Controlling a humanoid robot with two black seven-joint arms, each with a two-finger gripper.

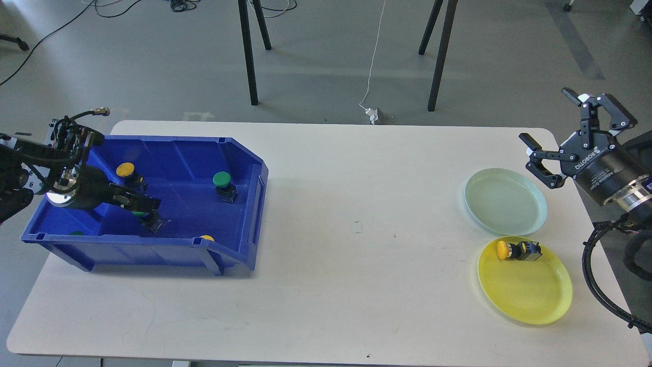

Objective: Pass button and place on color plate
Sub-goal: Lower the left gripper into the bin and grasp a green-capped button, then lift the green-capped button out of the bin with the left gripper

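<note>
On the near right of the white table [326,285] lies the yellow plate [530,295], and one yellow button [518,250] already rests on its far part, lying on its side, so I judge that one delivery is done. Just behind it the pale green plate [505,201] carries nothing yet. At the left stands the blue bin [244,204], which holds more buttons: a green button [224,185] upright near its right wall, a second yellow button [128,174] further back, and a small yellow part [207,238] at the front edge. The left pincer [145,209] is down inside the bin at something with a green cap, though it is dark and I cannot tell for sure whether it is closed around it. The right pincer [573,135] hangs wide open and holds nothing, beyond the green plate. So the passing and most placing remain. Farther away are a grey floor, black stand legs [249,56], a white cable [374,56] and a small adapter [376,115].
</note>
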